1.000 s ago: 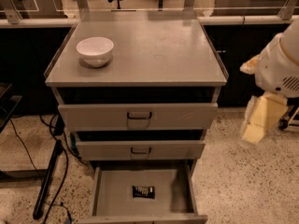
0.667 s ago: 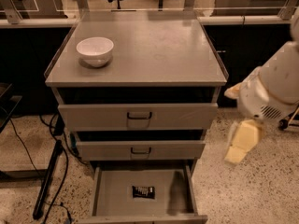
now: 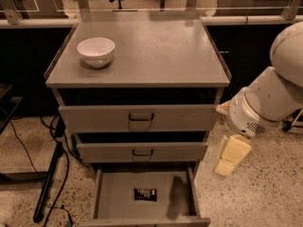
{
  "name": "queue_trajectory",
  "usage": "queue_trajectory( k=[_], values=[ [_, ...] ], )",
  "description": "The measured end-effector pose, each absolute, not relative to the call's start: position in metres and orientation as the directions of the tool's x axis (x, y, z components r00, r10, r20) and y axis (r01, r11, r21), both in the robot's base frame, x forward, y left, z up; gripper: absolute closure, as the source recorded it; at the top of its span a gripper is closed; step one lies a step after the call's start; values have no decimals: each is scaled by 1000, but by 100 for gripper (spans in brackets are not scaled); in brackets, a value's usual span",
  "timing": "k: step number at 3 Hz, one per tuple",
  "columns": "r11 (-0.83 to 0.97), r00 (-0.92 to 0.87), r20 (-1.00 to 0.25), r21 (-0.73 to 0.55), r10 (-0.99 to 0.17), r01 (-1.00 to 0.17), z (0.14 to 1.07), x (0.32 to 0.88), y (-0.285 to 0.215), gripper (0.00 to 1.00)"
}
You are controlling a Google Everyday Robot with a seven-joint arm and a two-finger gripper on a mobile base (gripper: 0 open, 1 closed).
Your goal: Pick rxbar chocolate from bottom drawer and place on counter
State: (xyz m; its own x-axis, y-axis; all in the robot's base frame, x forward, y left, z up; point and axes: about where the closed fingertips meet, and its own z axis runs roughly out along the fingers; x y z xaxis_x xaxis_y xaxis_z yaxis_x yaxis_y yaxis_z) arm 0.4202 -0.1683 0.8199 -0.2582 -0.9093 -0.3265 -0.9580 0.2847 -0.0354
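Note:
The rxbar chocolate [image 3: 145, 194] is a small black wrapper lying flat near the middle of the bottom drawer [image 3: 113, 193], which is pulled open at the foot of the cabinet. The counter [image 3: 156, 51] is the flat grey top of the cabinet. My gripper [image 3: 227, 165] hangs pale yellow below the white arm [image 3: 265, 103], to the right of the cabinet. It is level with the middle drawer, above and to the right of the open drawer, and apart from the bar. Its shadow falls on the drawer's right side.
A white bowl [image 3: 96, 51] stands at the counter's left. Two upper drawers with dark recessed handles [image 3: 141, 117] are partly open. Black cables and a stand leg [image 3: 49, 178] lie on the speckled floor to the left. Dark cabinets stand behind.
The arm has swung left and lower, bringing the gripper from beside the top drawer down towards the right edge of the open bottom drawer. The bar and bowl have not moved.

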Motion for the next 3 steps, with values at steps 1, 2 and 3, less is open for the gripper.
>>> queue_trajectory(
  k=[1, 2, 3],
  values=[
    [310, -290, -325, -11, -900, -951, 798, 416, -164, 0],
    [353, -332, -355, 4, -874, -935, 725, 439, -164, 0],
    [355, -332, -359, 1, -873, -935, 724, 441, -164, 0]
  ],
)
